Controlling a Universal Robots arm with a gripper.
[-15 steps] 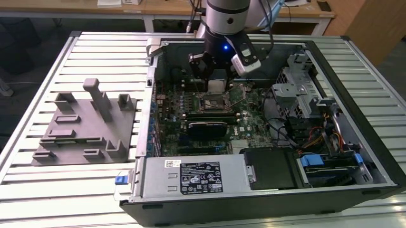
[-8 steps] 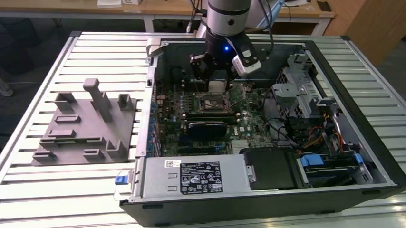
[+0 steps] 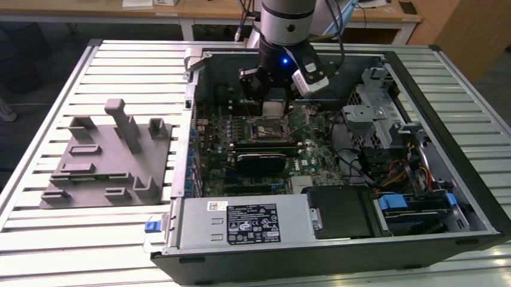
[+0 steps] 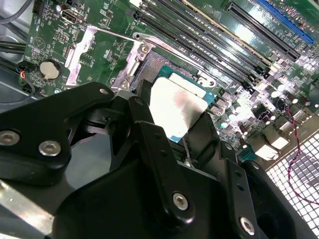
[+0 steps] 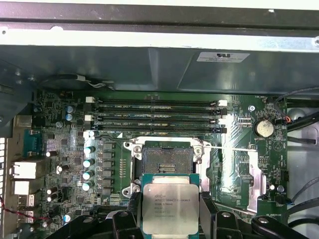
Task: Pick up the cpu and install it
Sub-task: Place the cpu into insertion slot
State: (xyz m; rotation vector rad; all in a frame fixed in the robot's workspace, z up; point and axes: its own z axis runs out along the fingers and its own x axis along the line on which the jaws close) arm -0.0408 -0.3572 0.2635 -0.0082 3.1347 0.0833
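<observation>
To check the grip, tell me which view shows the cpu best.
The first wrist view: the cpu faces the camera squarely, clamped in the gripper. The second wrist view shows it slanted, partly behind the gripper's links; the exterior view shows a small pale square under the gripper.

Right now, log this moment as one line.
gripper: shut on cpu | cpu: held off the board, close to socket, not seated | socket: uncovered, empty
</observation>
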